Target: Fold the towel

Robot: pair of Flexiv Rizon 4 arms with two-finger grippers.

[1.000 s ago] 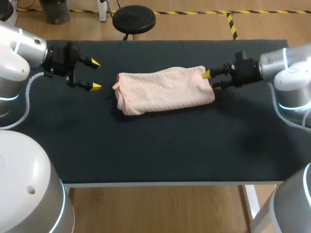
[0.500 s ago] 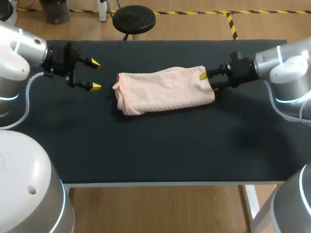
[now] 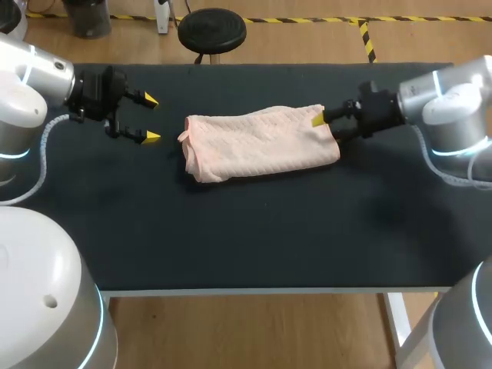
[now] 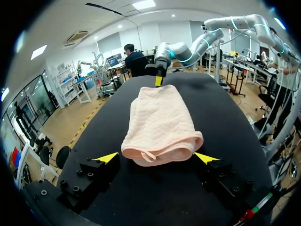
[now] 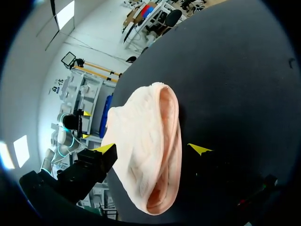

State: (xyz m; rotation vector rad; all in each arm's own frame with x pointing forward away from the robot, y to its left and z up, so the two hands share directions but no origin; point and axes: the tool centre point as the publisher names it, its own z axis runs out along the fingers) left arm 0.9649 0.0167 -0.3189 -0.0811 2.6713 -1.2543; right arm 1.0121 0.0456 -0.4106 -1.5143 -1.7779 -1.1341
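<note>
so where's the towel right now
Head view: the towel lies near the middle of the table, its right end between the open fingers of the right gripper, with the left gripper apart beyond its left end.

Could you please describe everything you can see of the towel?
The towel is pale pink, soft quilted-looking cloth, folded into a thick oblong bundle with rounded, layered ends. It lies flat near the middle of the black table. The right gripper, open, straddles one end, one yellow tip over the cloth; the left gripper, open, stands apart from the other end.
</note>
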